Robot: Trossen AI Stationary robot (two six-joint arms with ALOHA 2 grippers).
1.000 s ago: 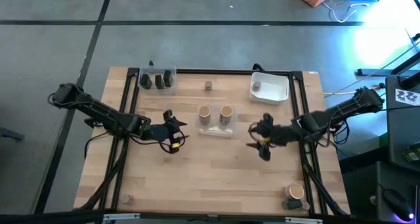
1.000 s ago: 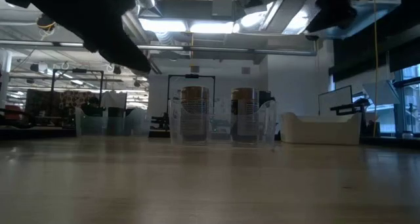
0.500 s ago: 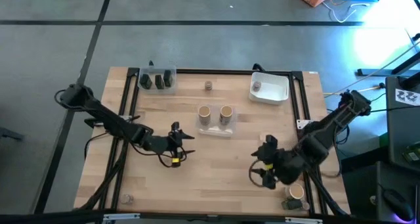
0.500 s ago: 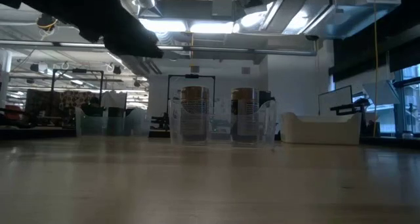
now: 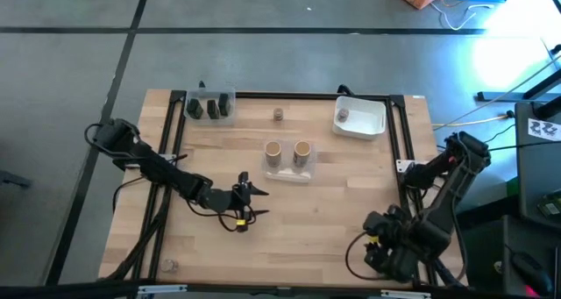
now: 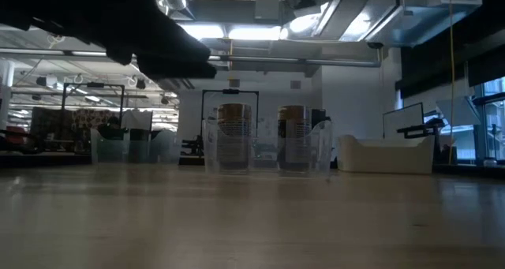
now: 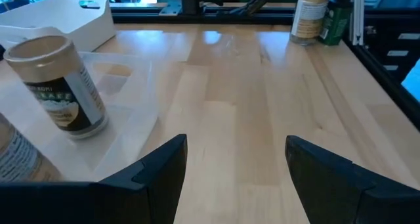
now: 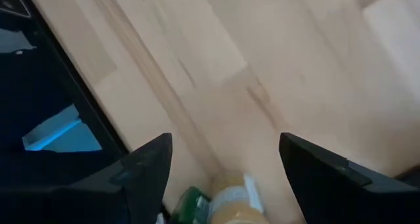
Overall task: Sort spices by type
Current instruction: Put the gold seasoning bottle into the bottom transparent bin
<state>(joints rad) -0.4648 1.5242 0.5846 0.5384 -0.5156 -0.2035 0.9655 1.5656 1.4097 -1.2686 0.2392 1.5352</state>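
Two tan spice cylinders stand in a clear tub at the table's middle. Dark jars sit in a clear tub at the far left. One tiny jar stands alone at the far edge, another lies in the white tub. My left gripper hangs open, nearer than and left of the middle tub. My right gripper is open, pointing down over the near right corner, above a tan jar and a green-labelled jar.
Black frame rails run along the table's sides and far edge. In the left wrist view bare wood stretches from my fingers to the two corner jars. A small object lies at the near left corner.
My right gripper has swung from the table's middle toward the near right corner and tipped to point down. My left gripper has moved toward the near edge, a little to the right and lower. No spice has moved.
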